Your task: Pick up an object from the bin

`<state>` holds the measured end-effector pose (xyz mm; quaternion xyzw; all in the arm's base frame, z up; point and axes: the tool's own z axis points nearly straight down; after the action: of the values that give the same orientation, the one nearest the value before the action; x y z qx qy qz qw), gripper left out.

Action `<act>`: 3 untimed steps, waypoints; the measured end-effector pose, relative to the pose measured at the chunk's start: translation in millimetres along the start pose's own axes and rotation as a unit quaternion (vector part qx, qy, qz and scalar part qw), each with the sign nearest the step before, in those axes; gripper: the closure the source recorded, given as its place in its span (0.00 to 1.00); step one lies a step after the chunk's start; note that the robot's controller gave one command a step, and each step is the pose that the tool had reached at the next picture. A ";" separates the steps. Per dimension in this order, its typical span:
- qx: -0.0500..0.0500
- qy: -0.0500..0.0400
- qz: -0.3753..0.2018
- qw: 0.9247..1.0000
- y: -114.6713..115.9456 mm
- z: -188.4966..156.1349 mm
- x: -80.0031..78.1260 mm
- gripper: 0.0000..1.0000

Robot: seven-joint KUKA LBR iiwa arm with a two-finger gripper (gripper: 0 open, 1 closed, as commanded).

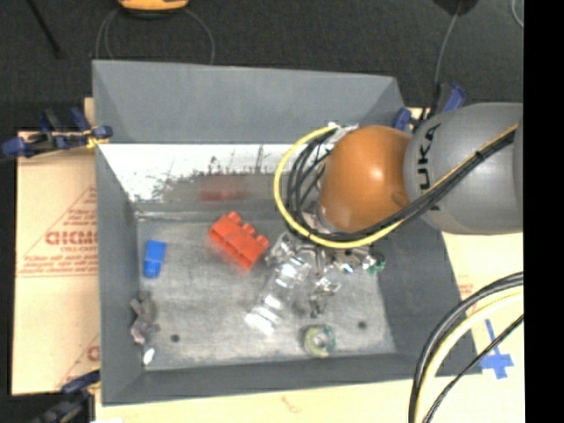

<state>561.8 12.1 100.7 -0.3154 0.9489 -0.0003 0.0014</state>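
Hand [319, 276]: low in the grey metal bin [264, 104], right of the floor's middle, under the arm's orange domed wrist cover [361, 179] and its yellow and black cables. We cannot tell whether it is wide or narrow, because its metal parts merge with the clear thing beside it. We cannot confirm that anything is held.

Nearest thing: a clear, glassy plastic piece, roughly bottle-shaped [269, 305], lying tilted on the bin floor. Its upper end is touching or just beside the hand, and we cannot say which. Its lower end points toward the near-left corner.

Further out:
- A small round greenish disc [317, 340] by the near edge, apart from the hand.
- An orange-red studded plastic brick [238, 239] toward the far wall, near the hand but apart from it.
- A small blue plastic block [154, 258] by the left wall.
- A small grey lumpy piece [141, 317] toward the near-left corner, well apart from the hand.

Step, in our judgement: the hand is down at grasp height beside the clear piece, and no lift has begun.

Next move, in our judgement: get a firm, centred closure on the clear piece. It looks light and slick, so it may squirt out sideways. Then rise straight up, clear of the brick and the right wall.
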 end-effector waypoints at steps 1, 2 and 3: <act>0.002 -0.001 -0.118 0.993 -38.5 -0.2 -5.6 0.00; 0.001 -0.001 -0.145 0.989 -8.9 27.7 -27.7 0.00; 0.000 -0.001 -0.143 0.990 -10.6 25.7 -28.6 0.00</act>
<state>591.0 20.8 75.0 -0.4479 0.8941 -0.0005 0.0028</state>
